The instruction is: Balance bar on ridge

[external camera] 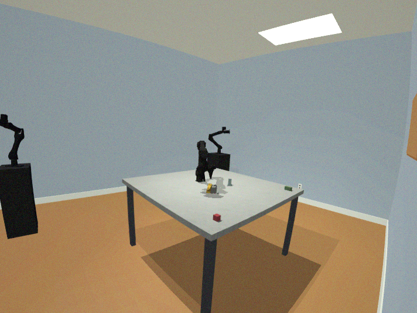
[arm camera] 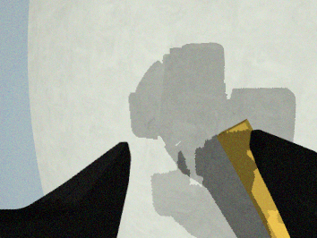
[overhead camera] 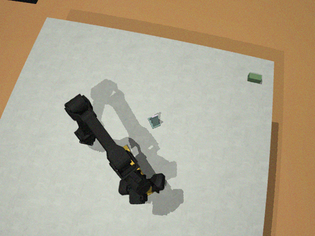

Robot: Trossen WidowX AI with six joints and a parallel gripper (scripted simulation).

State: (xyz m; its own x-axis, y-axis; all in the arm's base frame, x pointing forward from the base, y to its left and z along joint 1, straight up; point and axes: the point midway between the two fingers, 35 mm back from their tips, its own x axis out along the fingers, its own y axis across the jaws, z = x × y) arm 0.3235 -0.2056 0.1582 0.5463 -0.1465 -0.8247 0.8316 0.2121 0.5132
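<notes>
The yellow bar (overhead camera: 126, 147) (external camera: 209, 188) (arm camera: 239, 148) lies on the pale table, partly hidden under the black arm in the top view. My gripper (arm camera: 190, 144) is open, its two black fingers wide apart. In the wrist view the bar's end shows just left of the right finger, which covers part of it; nothing is held. The fingertips cannot be made out in the top view. The small teal ridge (overhead camera: 154, 122) (external camera: 229, 181) stands on the table apart from the bar, with nothing resting on it.
A green block (overhead camera: 254, 77) (external camera: 288, 188) lies near a far table corner. A red cube (external camera: 216, 217) sits near the corner closest to the exterior camera. The arm casts shadows over the bar and the table. Two other arms stand on black pedestals off the table.
</notes>
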